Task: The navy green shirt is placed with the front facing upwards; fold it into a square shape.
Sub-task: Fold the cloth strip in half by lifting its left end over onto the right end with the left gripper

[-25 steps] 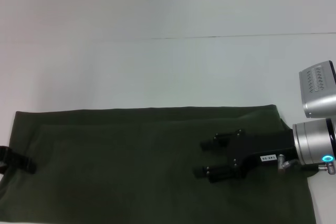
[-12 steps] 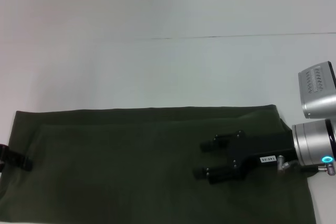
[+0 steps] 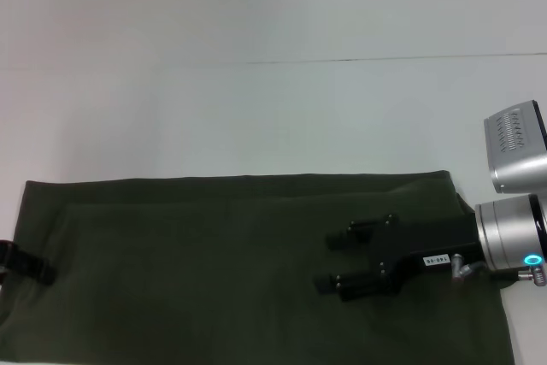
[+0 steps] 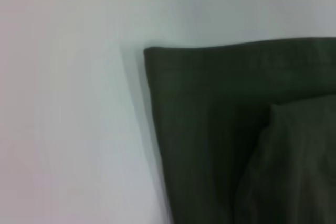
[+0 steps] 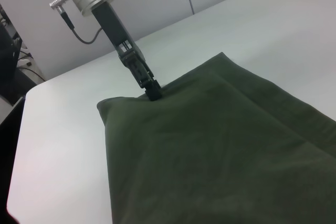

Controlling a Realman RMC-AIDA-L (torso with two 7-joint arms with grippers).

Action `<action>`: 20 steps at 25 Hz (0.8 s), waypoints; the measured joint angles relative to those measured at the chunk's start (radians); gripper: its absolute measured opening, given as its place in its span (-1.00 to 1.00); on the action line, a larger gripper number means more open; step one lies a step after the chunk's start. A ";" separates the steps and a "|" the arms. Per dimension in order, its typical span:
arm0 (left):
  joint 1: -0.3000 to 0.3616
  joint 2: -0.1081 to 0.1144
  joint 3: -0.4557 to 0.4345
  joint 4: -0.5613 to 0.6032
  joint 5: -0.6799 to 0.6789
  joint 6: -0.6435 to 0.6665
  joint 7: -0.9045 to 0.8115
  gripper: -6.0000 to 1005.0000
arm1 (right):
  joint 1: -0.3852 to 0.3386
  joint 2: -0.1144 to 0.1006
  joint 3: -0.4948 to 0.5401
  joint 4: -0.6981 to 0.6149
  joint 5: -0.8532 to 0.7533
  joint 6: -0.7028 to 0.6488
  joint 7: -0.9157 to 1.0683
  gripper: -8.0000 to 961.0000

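Shirt (image 3: pixel 214 262) long axis runs along bench (image 3: pixel 256 108) near edge; our right gripper (image 3: pixel 329 258) fingers spread over it, left gripper (image 5: pixel 153 93) state unclear.

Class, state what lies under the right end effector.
The folded navy green shirt on the white table lies beneath the right end effector. Its print is hidden; contact is unclear.

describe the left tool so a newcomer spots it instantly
Start at the white table, then the navy green shirt spread across its near side. At the shirt's left end, the left tool is the thin black tip touching the cloth edge, on a silver wrist with a green light; the right tool lies over the shirt's right part.
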 joint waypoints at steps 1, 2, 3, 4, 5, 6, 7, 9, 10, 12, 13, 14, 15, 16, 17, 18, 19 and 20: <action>-0.001 0.000 -0.001 -0.002 0.000 0.003 0.000 0.65 | 0.000 0.000 0.000 0.000 0.000 0.000 0.000 0.71; -0.002 0.000 -0.002 -0.003 -0.001 0.006 0.000 0.65 | 0.000 0.000 0.000 0.000 0.000 0.000 0.000 0.71; -0.003 0.001 -0.002 -0.005 -0.002 0.008 0.000 0.65 | 0.000 0.000 0.000 0.000 0.000 0.000 0.000 0.71; -0.004 0.002 -0.005 -0.007 -0.004 0.010 0.000 0.65 | 0.000 -0.001 0.000 0.000 0.000 0.001 0.000 0.71; -0.007 0.003 -0.012 -0.012 -0.007 0.016 0.000 0.65 | 0.000 -0.001 0.000 0.000 0.000 0.001 0.000 0.71; -0.011 0.006 -0.022 -0.017 -0.009 0.024 0.002 0.65 | 0.000 -0.001 0.000 0.000 0.000 0.002 0.000 0.71; -0.015 0.008 -0.031 -0.022 -0.011 0.030 0.003 0.65 | 0.000 -0.001 -0.001 0.000 0.000 0.002 0.000 0.71; -0.022 0.013 -0.048 -0.031 -0.011 0.040 0.006 0.64 | 0.001 -0.001 -0.001 0.000 0.000 0.003 0.000 0.71; -0.023 0.014 -0.050 -0.035 -0.011 0.043 0.006 0.64 | 0.001 -0.001 -0.002 0.000 0.000 0.003 0.000 0.71; -0.029 0.017 -0.051 -0.053 -0.011 0.045 0.006 0.64 | 0.002 -0.001 -0.002 0.000 0.000 0.003 0.000 0.71; -0.032 0.019 -0.051 -0.064 -0.011 0.045 0.006 0.64 | 0.002 -0.001 -0.002 0.000 0.000 0.003 0.000 0.71; -0.034 0.019 -0.051 -0.070 -0.011 0.042 0.006 0.64 | 0.002 -0.001 -0.002 0.000 0.000 0.003 0.000 0.71; -0.037 0.020 -0.049 -0.078 -0.010 0.037 0.006 0.64 | 0.002 -0.001 -0.003 0.000 0.000 0.003 0.000 0.71; -0.037 0.020 -0.048 -0.080 -0.009 0.033 0.005 0.64 | 0.002 -0.001 -0.005 0.000 0.000 0.003 0.000 0.71; -0.038 0.020 -0.046 -0.081 -0.006 0.028 0.002 0.64 | 0.003 -0.001 -0.007 0.000 0.000 0.003 0.000 0.71; -0.038 0.020 -0.046 -0.081 -0.006 0.028 0.002 0.64 | 0.003 -0.001 -0.007 0.000 0.000 0.003 0.000 0.71; -0.038 0.020 -0.046 -0.080 -0.005 0.027 0.001 0.64 | 0.003 -0.001 -0.007 0.000 0.000 0.003 0.000 0.71; -0.038 0.020 -0.047 -0.080 -0.005 0.026 0.001 0.64 | 0.003 -0.001 -0.007 0.000 0.000 0.003 0.000 0.71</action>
